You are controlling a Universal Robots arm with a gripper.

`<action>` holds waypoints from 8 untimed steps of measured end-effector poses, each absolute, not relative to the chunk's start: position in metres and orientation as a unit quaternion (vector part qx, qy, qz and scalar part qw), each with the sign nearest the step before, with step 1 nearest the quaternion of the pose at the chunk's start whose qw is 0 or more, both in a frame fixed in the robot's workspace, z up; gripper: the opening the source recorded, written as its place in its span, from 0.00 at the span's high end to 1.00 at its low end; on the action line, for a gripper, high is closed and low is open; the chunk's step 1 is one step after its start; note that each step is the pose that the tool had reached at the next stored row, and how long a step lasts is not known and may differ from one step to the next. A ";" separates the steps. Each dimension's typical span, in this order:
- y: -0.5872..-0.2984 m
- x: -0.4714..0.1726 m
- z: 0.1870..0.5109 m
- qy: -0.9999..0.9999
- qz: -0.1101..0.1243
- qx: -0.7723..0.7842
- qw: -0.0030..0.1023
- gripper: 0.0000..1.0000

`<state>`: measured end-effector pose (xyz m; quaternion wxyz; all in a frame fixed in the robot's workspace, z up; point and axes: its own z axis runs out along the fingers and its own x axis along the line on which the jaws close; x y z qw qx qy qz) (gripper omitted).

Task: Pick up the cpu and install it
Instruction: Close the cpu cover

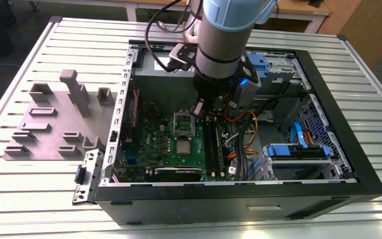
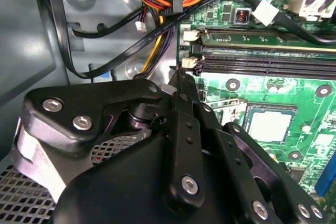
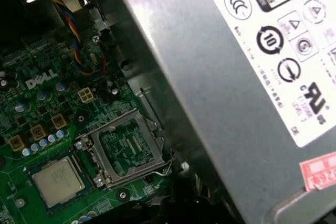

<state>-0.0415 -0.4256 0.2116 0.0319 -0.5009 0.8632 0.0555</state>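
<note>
Cpu (image 3: 58,181) lies flat on the motherboard (image 3: 42,103) beside the open socket frame (image 3: 126,148), already placed in its socket. Claw (image 1: 198,108) hovers above, pressed together.

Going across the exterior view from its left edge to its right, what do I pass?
Grey fixture block with upright pegs → green motherboard → cpu → orange cables → blue drive caddy → black right wall of the computer case.
</note>
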 end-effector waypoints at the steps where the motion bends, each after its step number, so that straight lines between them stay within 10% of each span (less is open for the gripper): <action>1: -0.426 -0.042 0.211 0.863 0.056 -0.501 0.032 0.89; 8: -0.425 -0.043 0.205 0.862 0.057 -0.503 0.033 0.89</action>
